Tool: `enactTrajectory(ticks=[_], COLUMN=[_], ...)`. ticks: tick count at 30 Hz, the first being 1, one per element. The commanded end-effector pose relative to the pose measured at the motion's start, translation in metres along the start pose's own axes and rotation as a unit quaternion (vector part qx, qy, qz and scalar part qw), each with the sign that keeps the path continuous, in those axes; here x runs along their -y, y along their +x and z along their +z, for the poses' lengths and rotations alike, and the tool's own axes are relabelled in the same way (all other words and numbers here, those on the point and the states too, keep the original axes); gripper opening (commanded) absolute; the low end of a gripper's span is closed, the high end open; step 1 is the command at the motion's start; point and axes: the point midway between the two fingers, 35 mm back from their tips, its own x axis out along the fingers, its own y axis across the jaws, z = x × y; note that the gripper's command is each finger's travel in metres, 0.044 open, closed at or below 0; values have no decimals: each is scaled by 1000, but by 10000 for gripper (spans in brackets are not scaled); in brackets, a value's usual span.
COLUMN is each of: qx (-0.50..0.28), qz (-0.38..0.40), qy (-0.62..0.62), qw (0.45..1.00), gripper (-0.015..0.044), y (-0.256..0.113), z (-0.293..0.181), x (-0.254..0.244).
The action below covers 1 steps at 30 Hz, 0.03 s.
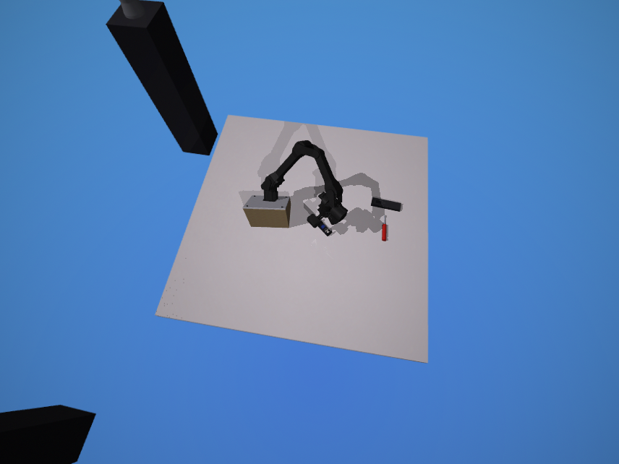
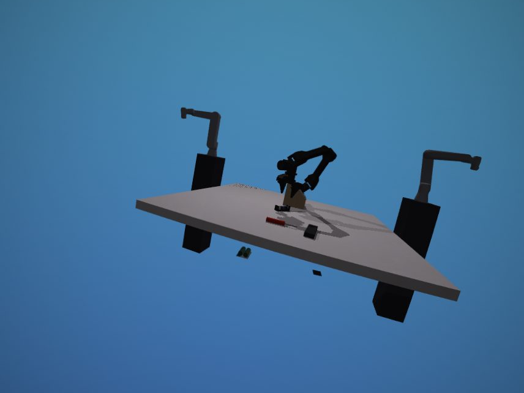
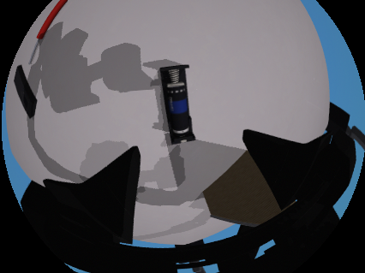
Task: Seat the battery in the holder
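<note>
The black holder (image 3: 175,68) (image 1: 329,233) lies on the table, with its coil spring (image 3: 173,75) at the upper end in the wrist view. The dark battery (image 3: 179,105) (image 1: 323,226) (image 2: 284,208) with a blue band lies lengthwise inside, looking straight. Its wide silver end faces the spring, whose coils show between it and the end wall. The other end is at the holder's lower end; I cannot tell whether its terminal is under the lip. My gripper (image 3: 193,143) (image 2: 287,194) is wide open and empty, above the holder and apart from it.
A red screwdriver (image 1: 383,232) (image 2: 275,221) (image 3: 52,18) and a black block (image 1: 386,204) (image 2: 311,231) (image 3: 26,92) lie on the outer side of the holder. The tan arm base (image 1: 268,217) (image 3: 244,194) stands on the opposite side. Black pillars (image 1: 160,71) (image 2: 207,172) stand beyond the table.
</note>
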Motion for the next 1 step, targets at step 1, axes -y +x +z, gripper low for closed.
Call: enactTrajectory(ticks=[1], qx=[0], qz=[-3], qy=[-2], qw=[1000], gripper=[440], y=[0], z=[0], x=[1])
